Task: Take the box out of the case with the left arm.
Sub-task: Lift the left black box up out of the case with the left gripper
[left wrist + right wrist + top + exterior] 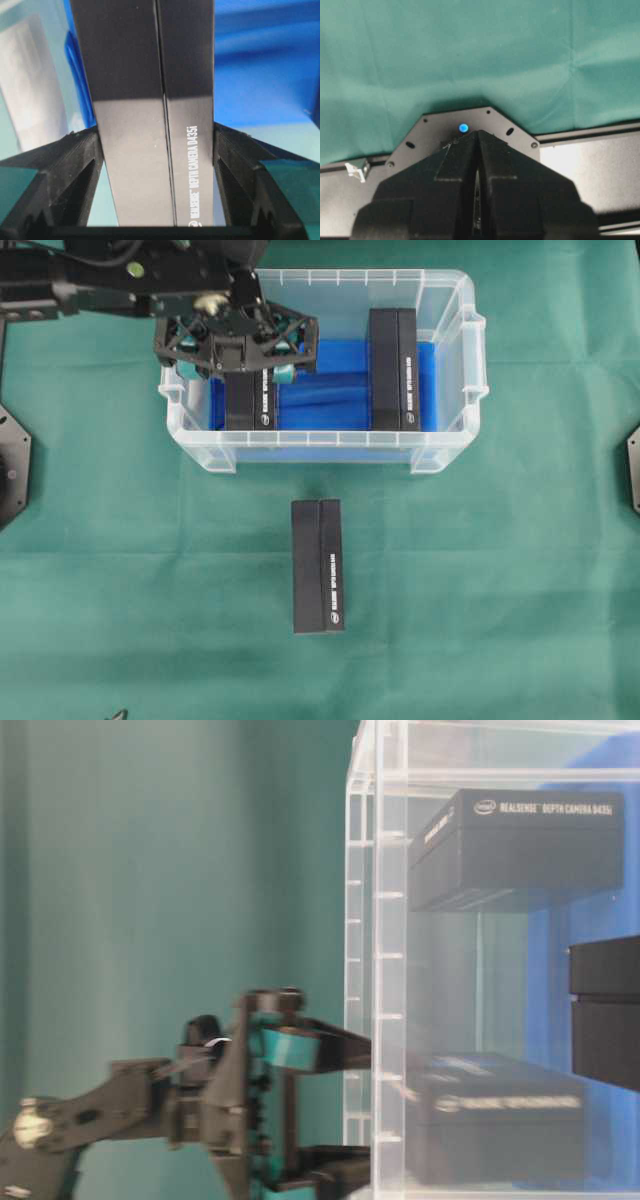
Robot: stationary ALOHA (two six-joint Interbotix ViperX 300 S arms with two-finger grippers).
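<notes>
Left jaws (157, 200) clamping box (155, 110) across narrow width, at left end of case (445, 445); box long axis running straight out from jaws. Right jaws (477, 210) sitting together, well apart.

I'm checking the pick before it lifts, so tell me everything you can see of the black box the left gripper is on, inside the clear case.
The black box is a long, slim carton, shiny, with a seam running its length and white print reading RealSense Depth Camera D435i. It sits at the left end of the case, on the blue lining, close to the left wall. The left gripper straddles its middle from above, a finger pressed against each long side. A second identical box stands apart at the right end.
</notes>
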